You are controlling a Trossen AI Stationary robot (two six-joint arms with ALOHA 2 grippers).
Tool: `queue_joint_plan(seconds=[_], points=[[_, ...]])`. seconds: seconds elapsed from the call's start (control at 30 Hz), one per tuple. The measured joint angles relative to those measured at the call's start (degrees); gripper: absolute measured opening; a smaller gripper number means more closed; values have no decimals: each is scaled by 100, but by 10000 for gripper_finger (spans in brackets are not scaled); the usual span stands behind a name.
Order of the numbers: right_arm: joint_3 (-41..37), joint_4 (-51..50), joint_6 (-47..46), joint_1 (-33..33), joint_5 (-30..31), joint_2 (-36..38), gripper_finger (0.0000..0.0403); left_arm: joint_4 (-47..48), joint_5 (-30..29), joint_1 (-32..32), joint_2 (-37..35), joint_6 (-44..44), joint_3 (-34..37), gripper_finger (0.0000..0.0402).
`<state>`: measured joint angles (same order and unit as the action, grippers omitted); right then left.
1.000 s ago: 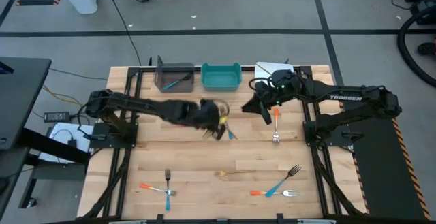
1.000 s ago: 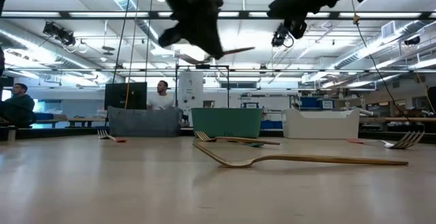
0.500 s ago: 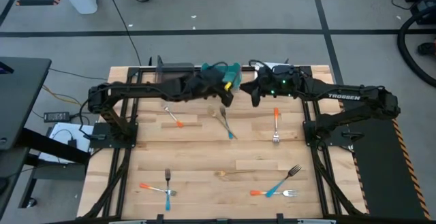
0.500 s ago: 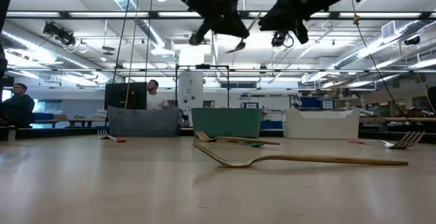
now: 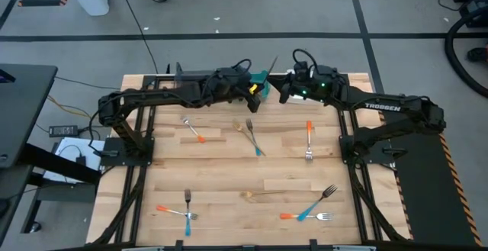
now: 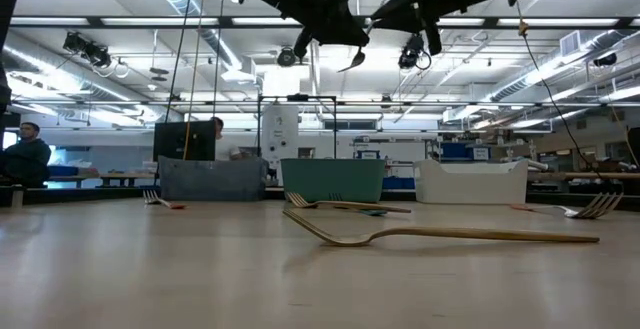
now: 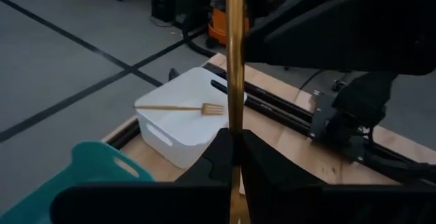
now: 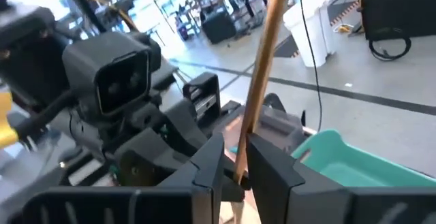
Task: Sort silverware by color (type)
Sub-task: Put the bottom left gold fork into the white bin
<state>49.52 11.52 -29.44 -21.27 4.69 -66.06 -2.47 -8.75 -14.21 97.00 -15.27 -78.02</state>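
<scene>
left gripper (image 7: 235,149) pinching gold fork (image 7: 235,54) above teal bin (image 5: 255,83) | right gripper (image 8: 235,159) part open around it | white bin (image 7: 184,115) holds another | table (image 5: 221,182) middle open

Forks (image 5: 255,139) on wooden table (image 5: 221,182)

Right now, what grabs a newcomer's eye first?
Both arms meet at the table's far edge, the left gripper shut on a gold fork and the right gripper part open around it, above the teal bin. Loose forks lie across the table, and one gold fork lies in the white bin.
</scene>
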Motion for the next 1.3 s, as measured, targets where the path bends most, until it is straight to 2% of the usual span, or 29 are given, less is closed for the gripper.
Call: queue_joint_plan(seconds=[0.37, 0.67, 1.3], points=[[0, 765, -255, -190, 17, -501, 65, 74, 7, -130, -3, 83, 2, 21], [0, 550, -7, -248, -160, -347, 64, 41, 141, -198, -3, 96, 2, 20], [2, 243, 93, -292, 15, -256, 64, 28, 133, -213, 1, 114, -2, 19]])
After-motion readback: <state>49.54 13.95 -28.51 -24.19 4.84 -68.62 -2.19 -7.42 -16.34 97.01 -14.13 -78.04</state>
